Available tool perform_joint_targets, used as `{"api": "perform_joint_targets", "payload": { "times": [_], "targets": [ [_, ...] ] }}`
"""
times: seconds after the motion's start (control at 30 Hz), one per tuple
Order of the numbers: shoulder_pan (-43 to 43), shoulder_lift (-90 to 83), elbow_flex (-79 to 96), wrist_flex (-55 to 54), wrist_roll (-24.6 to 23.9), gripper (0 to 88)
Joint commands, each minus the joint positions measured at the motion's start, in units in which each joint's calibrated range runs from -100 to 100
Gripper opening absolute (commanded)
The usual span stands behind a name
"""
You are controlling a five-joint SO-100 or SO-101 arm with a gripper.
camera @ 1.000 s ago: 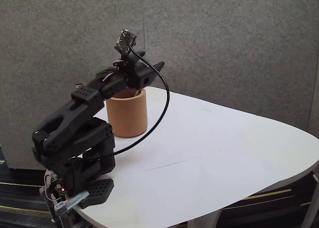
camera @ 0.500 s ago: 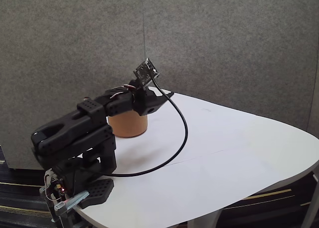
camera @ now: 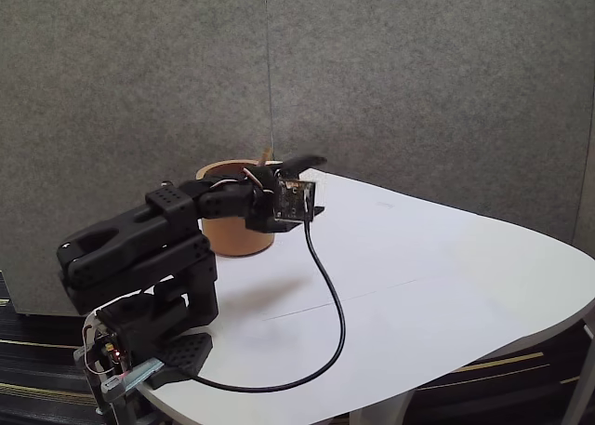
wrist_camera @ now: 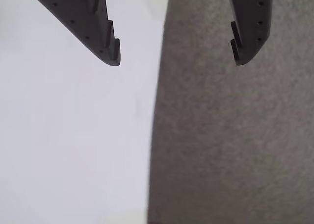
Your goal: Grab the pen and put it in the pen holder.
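Your gripper (wrist_camera: pixel 176 62) hangs released, jaws wide and empty, just beside the pen holder (camera: pixel 226 228). The pen's (camera: pixel 268 154) tip pokes above the holder's rim.

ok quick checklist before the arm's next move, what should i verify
1. End effector open: ok, jaws wide apart in the wrist view.
2. Nothing held between the jaws: ok.
3. Pen in pen holder: cannot tell; a thin tip shows above its rim, mostly hidden by the arm.
4. Pen holder upright on the table: ok.
5. Black cable clear of the holder: ok, it hangs and loops over the tabletop.
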Motion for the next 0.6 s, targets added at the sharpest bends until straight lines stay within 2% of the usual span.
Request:
{"api": "perform_joint_targets", "payload": {
  "times": [0.0,0.17,0.4,0.57],
  "targets": [
    [0.3,-0.2,0.1,13.3,-3.6,32.2],
    [0.3,-0.2,0.1,25.3,-6.9,32.2],
    [1.9,-0.2,0.1,35.5,-12.6,32.2],
    [1.9,-0.2,0.1,36.9,-13.5,32.2]
  ]
}}
